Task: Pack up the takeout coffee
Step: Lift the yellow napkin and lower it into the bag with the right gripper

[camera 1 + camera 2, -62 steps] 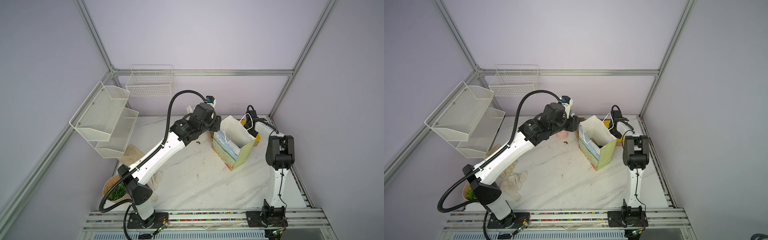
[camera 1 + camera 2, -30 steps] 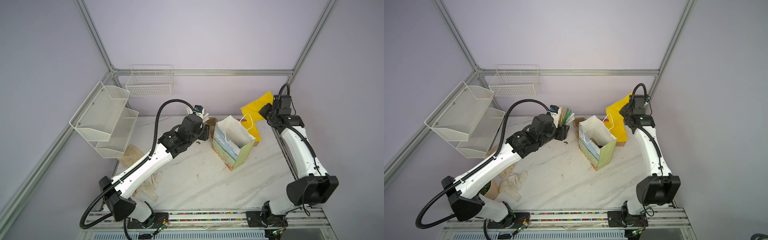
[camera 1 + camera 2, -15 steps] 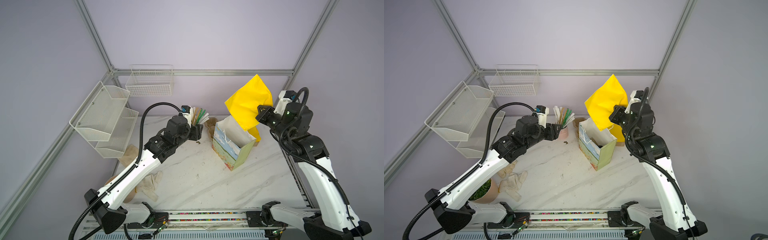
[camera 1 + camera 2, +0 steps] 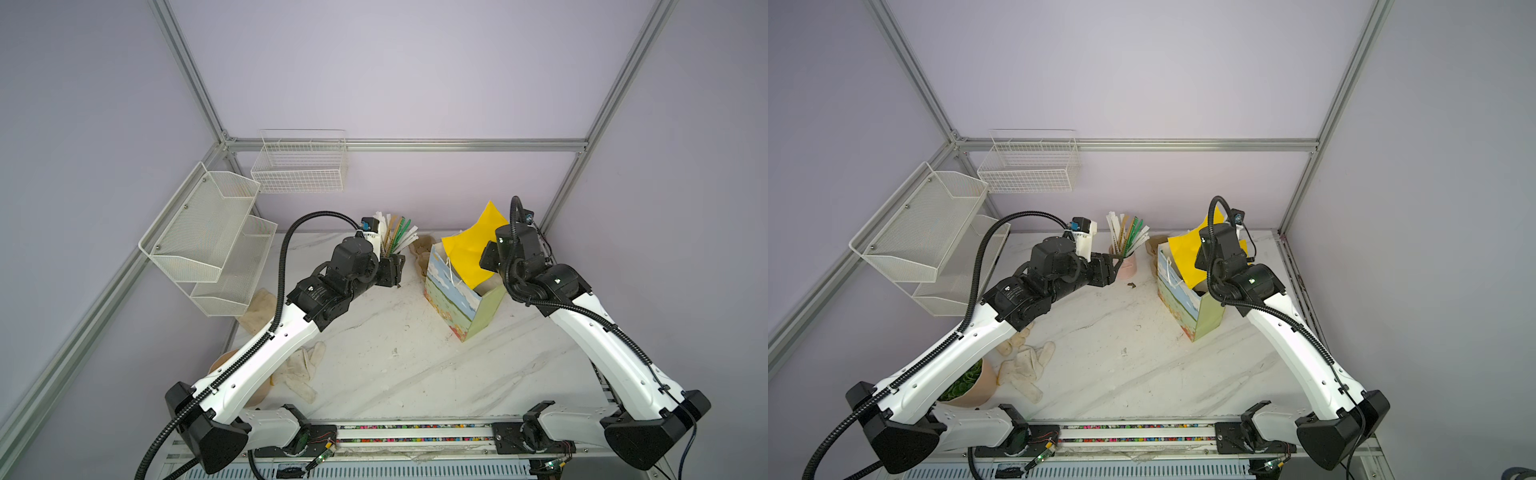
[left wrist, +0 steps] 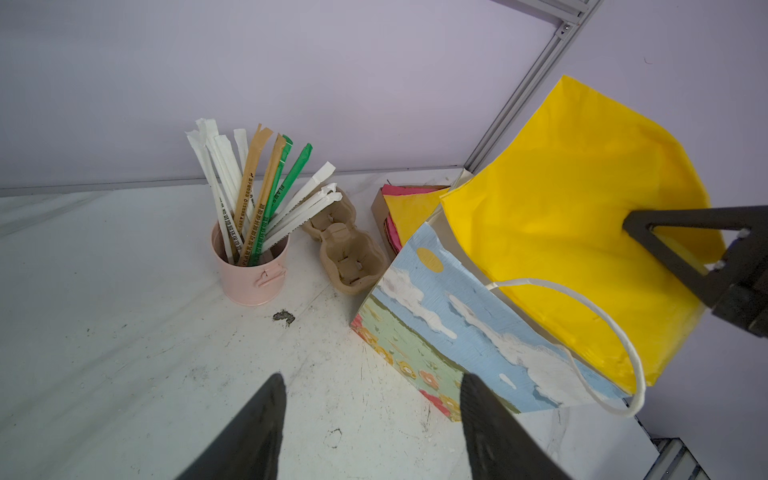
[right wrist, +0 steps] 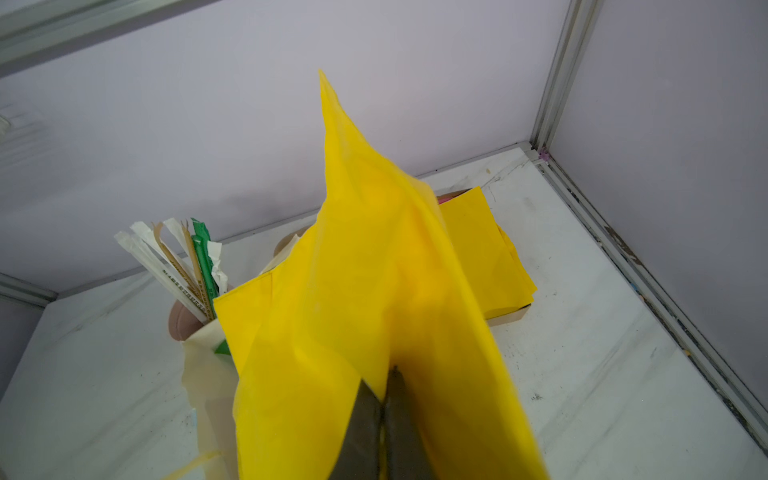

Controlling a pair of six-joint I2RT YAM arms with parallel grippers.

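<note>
right end effector [image 6: 385, 376] | pinching yellow tissue [image 6: 353, 270] | at gift bag [image 4: 451, 297] mouth

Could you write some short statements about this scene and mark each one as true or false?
1. The right gripper is shut on a yellow tissue sheet. True.
2. The left gripper holds a straw. False: its jaws are open and empty.
3. The gift bag lies on its side. False: it stands upright on the table.
4. A cardboard cup carrier lies between the pink cup of straws and the gift bag. True.
</note>
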